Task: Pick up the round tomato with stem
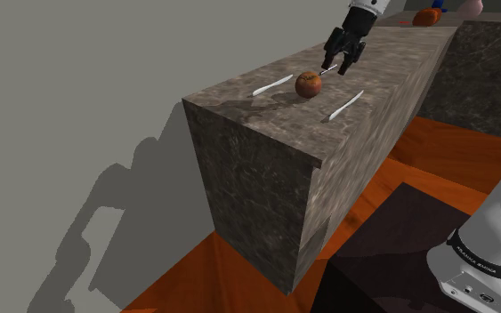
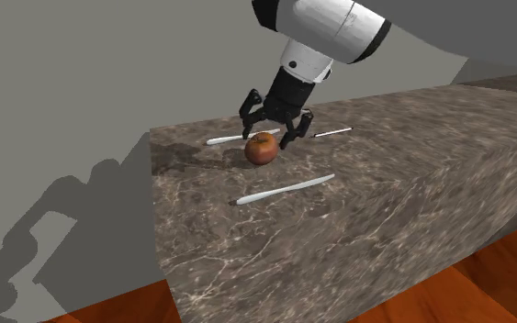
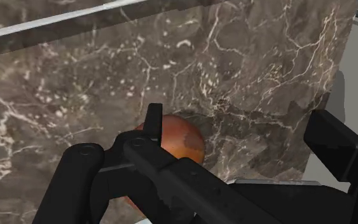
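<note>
A round reddish-orange tomato [image 1: 308, 84] with a small stem sits on a dark marble counter [image 1: 266, 169], near the end that faces the wall. In the second exterior view the tomato [image 2: 262, 149] lies just below and in front of my black gripper [image 2: 268, 128], whose fingers stand apart over it without touching it. From the shoulder view the gripper [image 1: 339, 64] hovers a little right of and above the tomato. In the wrist view the tomato [image 3: 182, 141] shows beside one finger [image 3: 153, 125], partly hidden by the hand. The gripper is open and holds nothing.
Three thin white utensils lie around the tomato: one behind it [image 2: 241, 139], one in front [image 2: 284, 190], one under the arm [image 2: 332, 132]. An orange object [image 1: 428, 17] rests far down the counter. The counter's end edge [image 1: 248, 129] drops to an orange floor.
</note>
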